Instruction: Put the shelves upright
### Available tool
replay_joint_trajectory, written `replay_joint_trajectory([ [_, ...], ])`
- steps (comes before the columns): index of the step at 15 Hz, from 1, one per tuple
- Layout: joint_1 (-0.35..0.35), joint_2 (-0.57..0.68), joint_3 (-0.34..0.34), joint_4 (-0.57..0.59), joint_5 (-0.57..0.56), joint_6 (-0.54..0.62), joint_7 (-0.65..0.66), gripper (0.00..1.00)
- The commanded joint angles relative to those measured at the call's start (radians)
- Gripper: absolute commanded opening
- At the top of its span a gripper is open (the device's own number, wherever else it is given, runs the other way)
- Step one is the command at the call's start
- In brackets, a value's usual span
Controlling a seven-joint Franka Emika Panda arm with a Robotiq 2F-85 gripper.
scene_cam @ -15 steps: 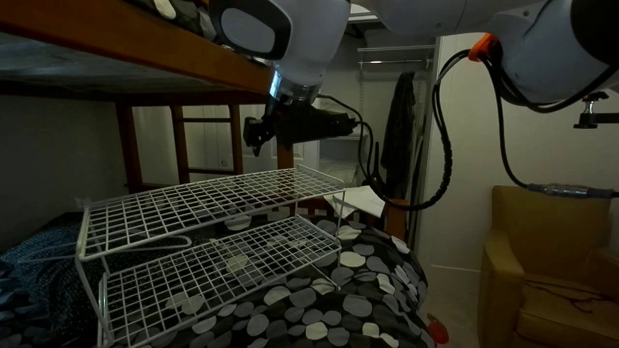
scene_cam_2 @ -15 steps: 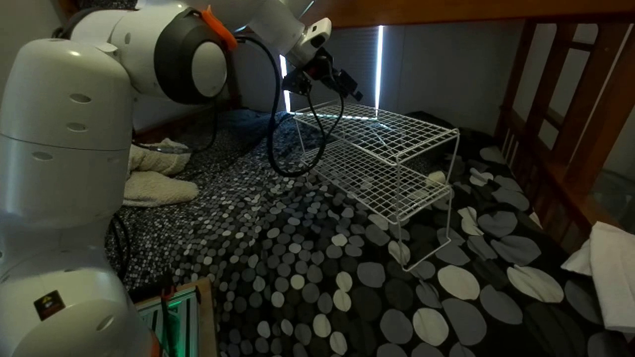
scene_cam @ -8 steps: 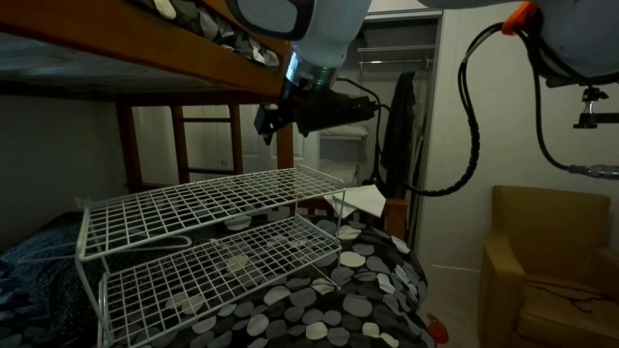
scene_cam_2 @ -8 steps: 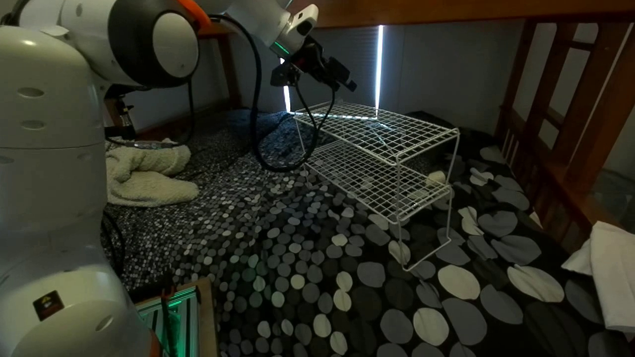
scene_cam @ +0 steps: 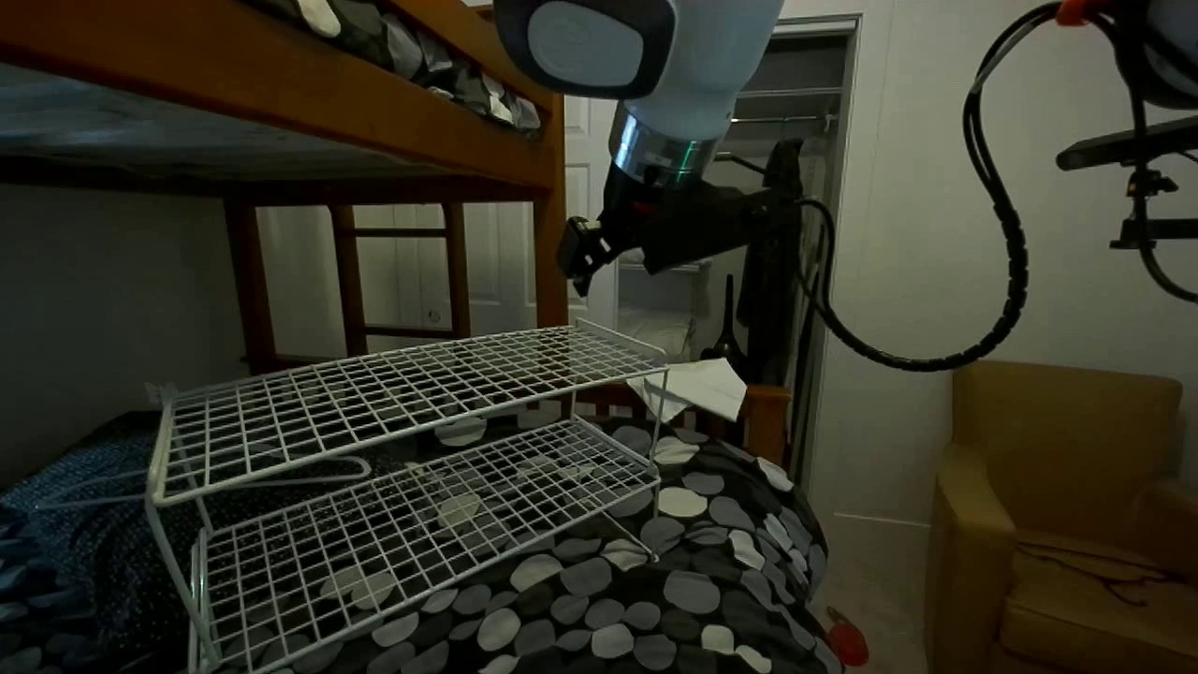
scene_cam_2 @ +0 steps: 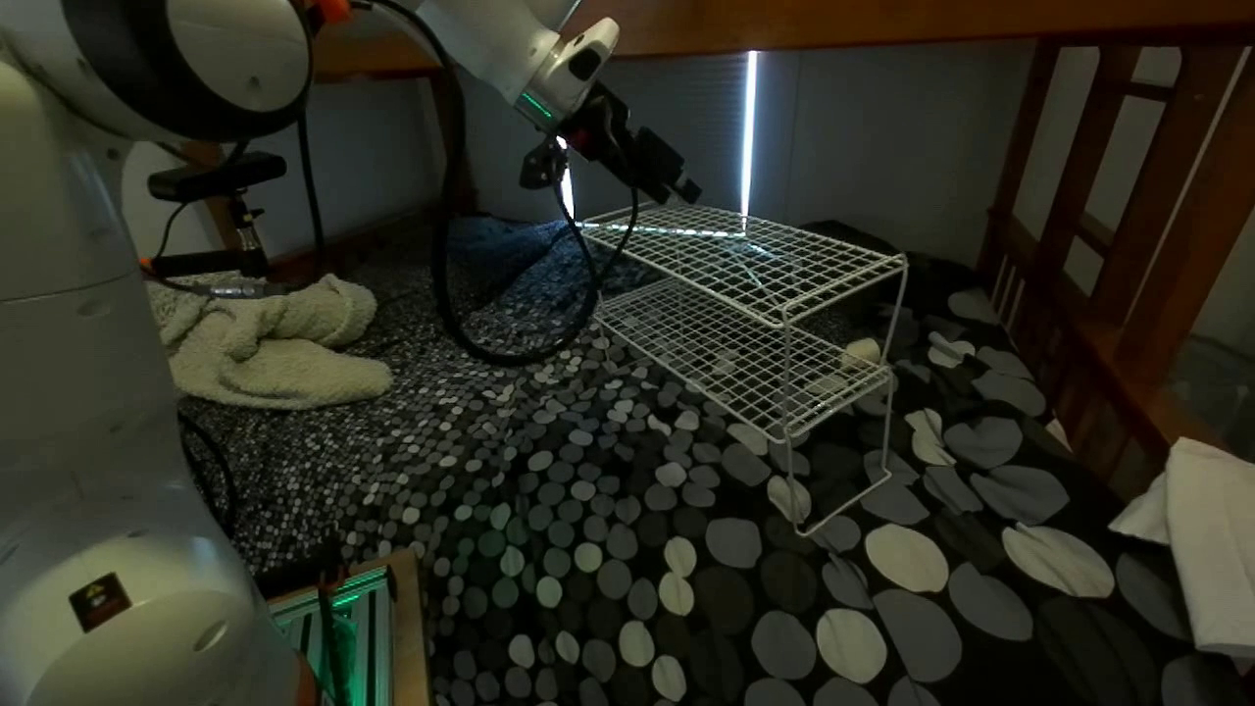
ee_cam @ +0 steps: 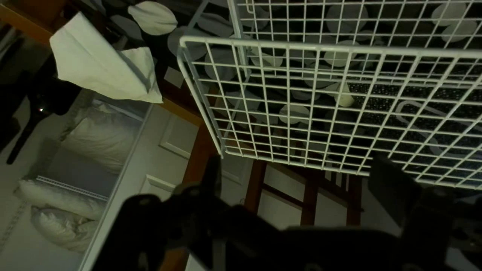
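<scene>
The shelves, a white wire rack with two mesh tiers, stand on the bed in both exterior views [scene_cam: 402, 393] [scene_cam_2: 745, 260]. One tier is above the other, and thin wire legs reach the bedding. In an exterior view the tiers look somewhat sloped. The upper tier's rail [ee_cam: 320, 47] crosses the wrist view. My gripper hangs above the upper tier in both exterior views [scene_cam: 580, 281] [scene_cam_2: 690, 186], apart from it. In the wrist view my gripper [ee_cam: 300, 175] is open, with its dark fingers wide apart and nothing between them.
The upper bunk's wooden rail [scene_cam: 374, 103] runs overhead, and a bunk ladder [scene_cam: 402, 281] stands behind. A thin white hanger [scene_cam: 323, 477] lies by the shelves. A white cloth [scene_cam_2: 1211, 549] lies at the bed's end. A cream blanket [scene_cam_2: 294, 353] lies near the arm's base.
In an exterior view my gripper has moved right along the upper tier, rising slightly and then lowering. The arm's elbow and cable have swung along with it. The shelves have not moved.
</scene>
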State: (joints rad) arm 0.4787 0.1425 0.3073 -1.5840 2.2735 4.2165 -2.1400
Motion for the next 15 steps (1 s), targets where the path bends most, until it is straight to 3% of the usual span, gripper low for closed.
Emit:
replay_joint_trajectory([
  [1,-0.036,-0.079,0.053,-0.105,0.042,0.006,0.014,1.00],
  [9,-0.024,-0.167,0.110,-0.219,0.042,0.006,0.035,1.00],
  [15,-0.021,-0.155,0.124,-0.181,0.042,-0.001,0.018,1.00],
])
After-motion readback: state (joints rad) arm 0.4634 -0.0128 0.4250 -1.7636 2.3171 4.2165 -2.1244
